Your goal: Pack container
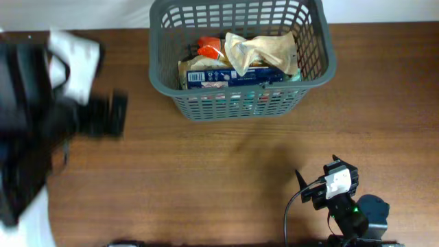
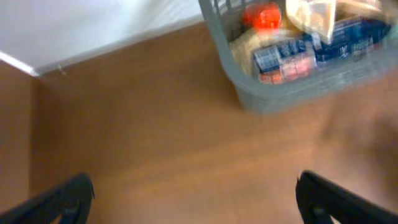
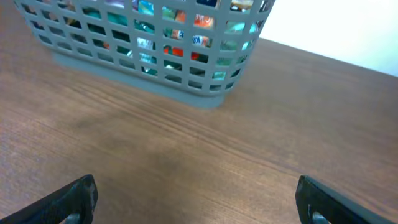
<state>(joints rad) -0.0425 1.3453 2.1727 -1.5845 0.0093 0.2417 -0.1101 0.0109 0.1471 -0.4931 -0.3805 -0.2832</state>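
Brown wood-grain tabletop (image 1: 206, 171) is being occupied at its far edge by the dark grey lattice container (image 1: 240, 103), in which a crumpled tan packet (image 1: 257, 49), a blue-and-white packet (image 1: 233, 75) and an orange item (image 1: 209, 46) are being held. Well apart from it, the left gripper (image 2: 196, 199) is being held spread and empty at the left, blurred. The right gripper (image 3: 196, 196) is likewise being held wide apart, empty, near the front edge.

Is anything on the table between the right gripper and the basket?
Nothing visible. In the right wrist view, only bare table lies between the open right gripper and the near wall of the basket. The basket already holds several packets.
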